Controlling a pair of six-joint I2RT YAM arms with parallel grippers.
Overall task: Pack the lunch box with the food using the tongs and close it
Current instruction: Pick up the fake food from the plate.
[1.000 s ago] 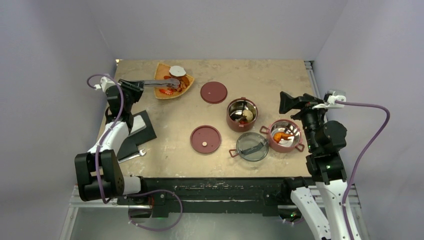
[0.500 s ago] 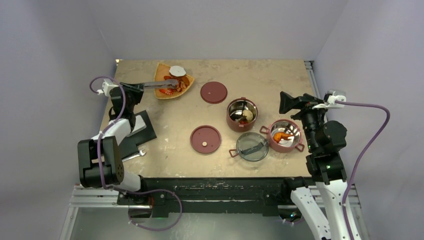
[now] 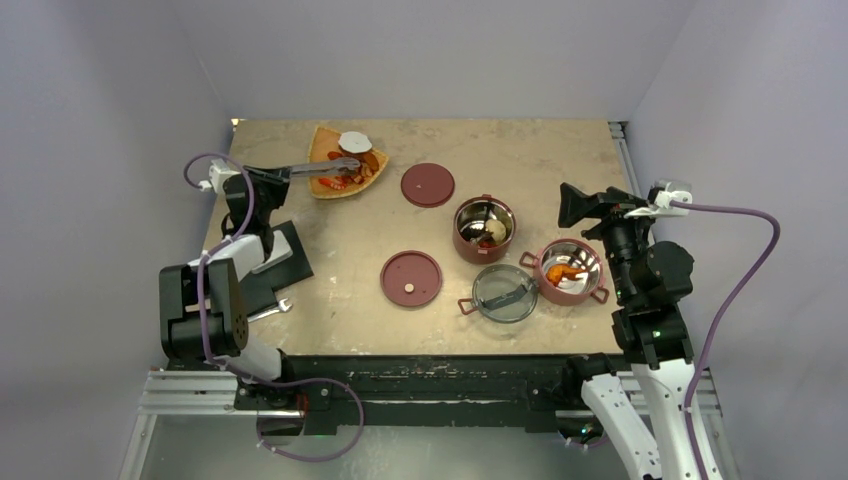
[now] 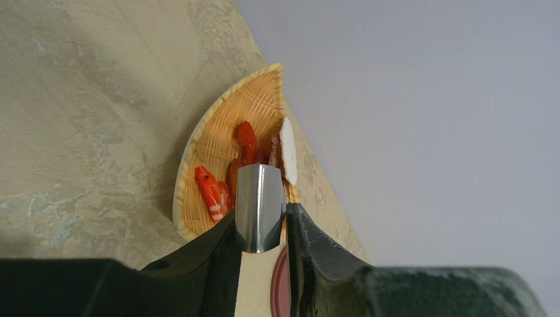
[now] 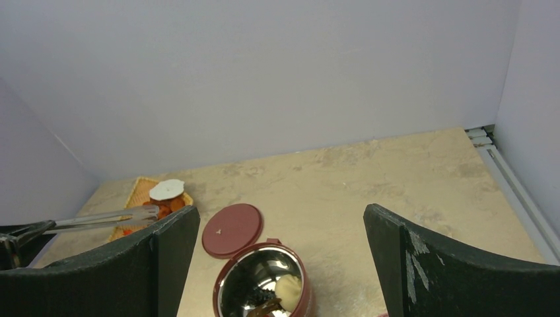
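The lunch box stands open as two dark-red, steel-lined bowls toward the right edge of the worktop. My left end effector grips slim silvery tongs over red-orange food at the far-left corner; the right end effector gapes wide.

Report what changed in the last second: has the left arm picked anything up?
The left arm's elbow swung forward, away from the near edge. The left gripper kept the tongs clamped, tips over the food on the orange tray; nothing taken or released. The right gripper, bowls and lids unchanged.
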